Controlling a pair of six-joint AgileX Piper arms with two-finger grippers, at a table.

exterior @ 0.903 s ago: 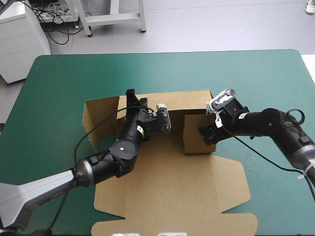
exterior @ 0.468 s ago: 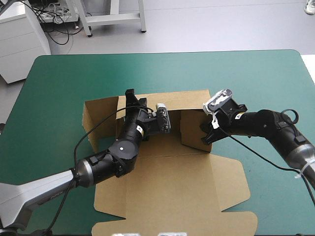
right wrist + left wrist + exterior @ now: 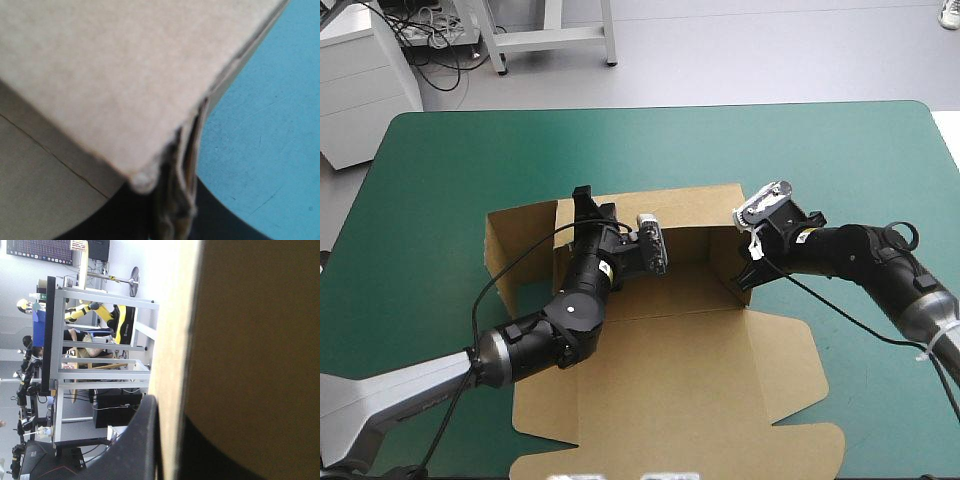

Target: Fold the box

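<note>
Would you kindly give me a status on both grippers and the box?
Left gripper shut on the box, at its raised far wall. Right gripper shut on its right side wall, upright. Lid flat; nothing in the way.

Right tool point(image 3: 172, 217) mostly behind blurred box point(image 3: 115, 70)

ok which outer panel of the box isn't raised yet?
The lid panel, the big one on the near side: it lies flat on the teal-green cover, while the far wall and left side wall stand up.
</note>
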